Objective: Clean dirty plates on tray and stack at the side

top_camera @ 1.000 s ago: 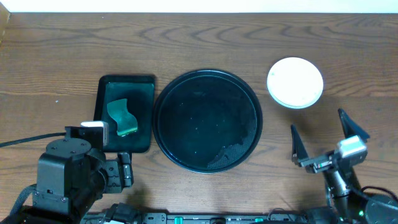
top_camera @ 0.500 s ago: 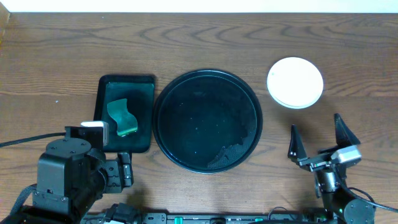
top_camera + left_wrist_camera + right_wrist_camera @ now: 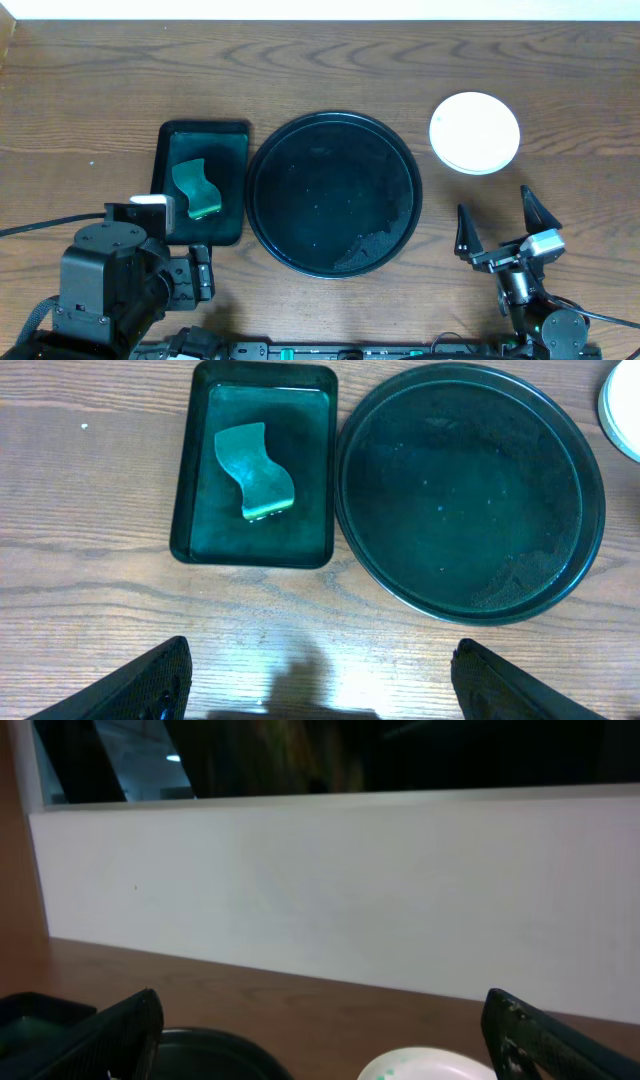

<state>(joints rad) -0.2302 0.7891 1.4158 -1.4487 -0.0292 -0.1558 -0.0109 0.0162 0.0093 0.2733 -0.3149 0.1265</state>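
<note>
- On the worktop's [image 3: 90, 80] left side, a small rectangular tray [image 3: 229, 165] holds a green sponge [image 3: 195, 188].
- The round tray [image 3: 320, 180] sits mid-worktop, with the white plates [image 3: 474, 132] beside it, far right.
- Left fingers [image 3: 150, 682] and right fingers [image 3: 464, 232] are spread, gripping nothing.
</note>
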